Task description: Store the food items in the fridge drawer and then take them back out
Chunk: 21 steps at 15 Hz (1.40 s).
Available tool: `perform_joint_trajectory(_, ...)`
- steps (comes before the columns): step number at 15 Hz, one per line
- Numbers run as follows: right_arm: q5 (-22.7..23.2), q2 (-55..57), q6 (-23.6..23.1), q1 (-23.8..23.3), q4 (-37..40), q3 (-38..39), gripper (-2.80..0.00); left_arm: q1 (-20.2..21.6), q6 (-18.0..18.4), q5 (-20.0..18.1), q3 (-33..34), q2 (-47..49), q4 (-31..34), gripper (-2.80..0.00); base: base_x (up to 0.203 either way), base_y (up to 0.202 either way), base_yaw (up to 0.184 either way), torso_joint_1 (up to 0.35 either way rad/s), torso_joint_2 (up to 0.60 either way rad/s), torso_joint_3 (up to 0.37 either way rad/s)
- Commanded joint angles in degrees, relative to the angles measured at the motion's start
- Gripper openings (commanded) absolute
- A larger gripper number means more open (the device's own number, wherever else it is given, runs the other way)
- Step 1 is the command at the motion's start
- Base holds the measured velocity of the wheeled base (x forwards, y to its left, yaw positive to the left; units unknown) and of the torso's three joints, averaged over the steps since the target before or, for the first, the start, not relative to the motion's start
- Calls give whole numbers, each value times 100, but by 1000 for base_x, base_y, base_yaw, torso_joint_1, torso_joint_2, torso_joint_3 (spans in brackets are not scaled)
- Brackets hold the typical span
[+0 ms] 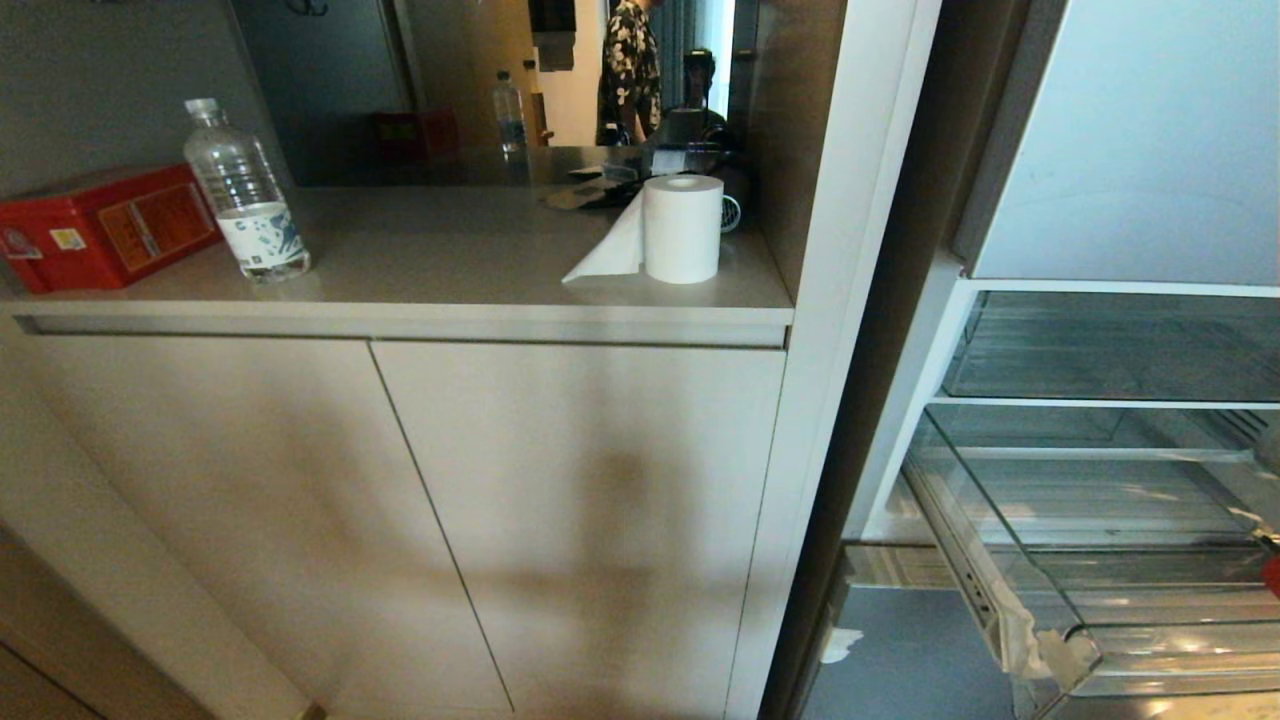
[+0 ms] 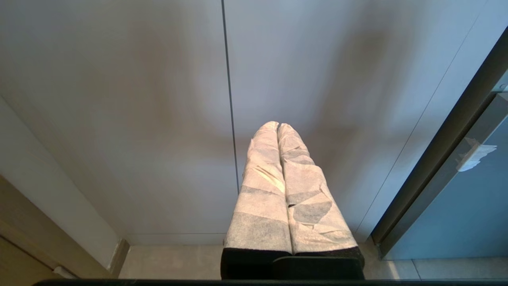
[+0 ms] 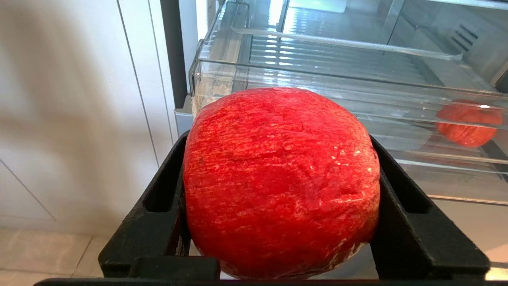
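In the right wrist view a round red food item (image 3: 278, 178) fills the space between the black fingers of my right gripper (image 3: 278, 157), which is shut on it just outside the fridge. Beyond it the clear fridge drawer (image 3: 317, 77) stands pulled out, with a second red food item (image 3: 466, 127) lying in it at one end. The head view shows the same drawer (image 1: 1180, 640) low on the right, and neither arm. My left gripper (image 2: 278, 126), wrapped in white tape, is shut and empty, pointing at a cabinet door.
A beige cabinet (image 1: 560, 520) with a countertop stands left of the fridge. On it are a water bottle (image 1: 243, 195), a red box (image 1: 105, 228) and a paper roll (image 1: 682, 228). A person (image 1: 630, 70) shows at the back. A clear-fronted compartment (image 1: 1110, 345) sits above the drawer.
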<state>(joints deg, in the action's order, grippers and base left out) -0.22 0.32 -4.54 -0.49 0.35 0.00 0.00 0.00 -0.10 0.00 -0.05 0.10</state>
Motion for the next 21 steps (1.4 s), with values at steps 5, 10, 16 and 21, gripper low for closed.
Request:
perform_joint_trajectory(5,-4,-32,15,3,9,0,-280,0,0,1,9,5,-1,-280,0,1,-46,0,2,0)
perform_joint_trajectory(10,-4,-32,32,5,9,0,-280,0,0,1,9,5,-1,-280,-1,8,-175,3,3,1)
perform_joint_trajectory(16,-4,-32,50,5,9,0,-280,0,0,1,9,5,-1,-280,1,7,-176,3,0,1)
perform_joint_trajectory(21,10,-32,103,5,9,0,-280,0,0,1,9,5,-1,-280,0,9,-176,3,1,3)
